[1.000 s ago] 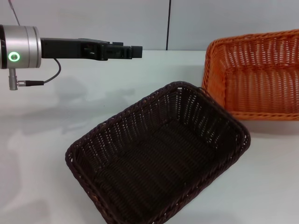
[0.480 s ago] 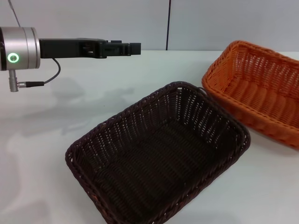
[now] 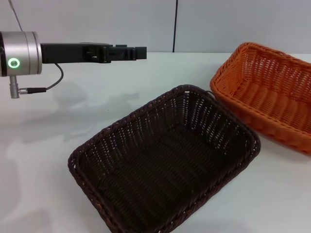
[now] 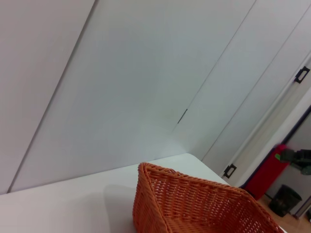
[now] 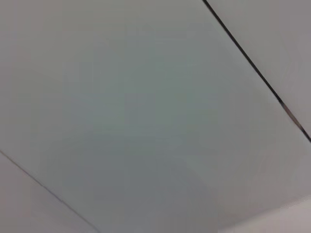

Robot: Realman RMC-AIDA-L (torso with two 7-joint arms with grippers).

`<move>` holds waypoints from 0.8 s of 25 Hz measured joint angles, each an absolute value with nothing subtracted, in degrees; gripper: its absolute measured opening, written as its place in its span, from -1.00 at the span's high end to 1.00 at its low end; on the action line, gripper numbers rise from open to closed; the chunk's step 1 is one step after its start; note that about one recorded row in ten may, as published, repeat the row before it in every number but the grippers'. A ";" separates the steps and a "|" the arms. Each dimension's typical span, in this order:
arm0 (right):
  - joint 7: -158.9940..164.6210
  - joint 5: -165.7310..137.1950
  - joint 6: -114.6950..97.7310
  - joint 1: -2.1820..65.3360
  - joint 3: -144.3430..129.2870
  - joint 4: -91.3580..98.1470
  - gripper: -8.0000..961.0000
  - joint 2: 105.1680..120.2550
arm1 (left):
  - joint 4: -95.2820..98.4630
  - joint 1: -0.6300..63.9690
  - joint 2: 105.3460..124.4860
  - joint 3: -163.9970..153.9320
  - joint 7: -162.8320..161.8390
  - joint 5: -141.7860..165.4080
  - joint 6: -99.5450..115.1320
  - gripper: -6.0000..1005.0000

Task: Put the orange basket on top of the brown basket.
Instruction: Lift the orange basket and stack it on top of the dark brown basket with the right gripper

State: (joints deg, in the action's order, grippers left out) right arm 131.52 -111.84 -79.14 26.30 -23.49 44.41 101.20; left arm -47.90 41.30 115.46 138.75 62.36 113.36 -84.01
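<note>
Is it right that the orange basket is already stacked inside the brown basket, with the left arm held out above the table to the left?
Not quite. In the head view the orange basket sits on the table to the right of the brown basket, near its far right corner, not stacked in it. The brown basket holds nothing. The rest stands: the left gripper is held out above the table on the left.

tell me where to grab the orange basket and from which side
Probably the braided rim of the orange basket, pinched over a wall from above: the sloped openwork sides flare outward and give little else to clamp. Its corner nearest the brown basket faces the left gripper, which is held level above the table.
</note>
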 joint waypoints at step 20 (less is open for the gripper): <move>152.13 -143.64 -99.02 38.40 -24.81 43.56 -0.43 93.16 | -45.78 41.35 115.44 138.11 63.14 113.38 -84.01 -0.72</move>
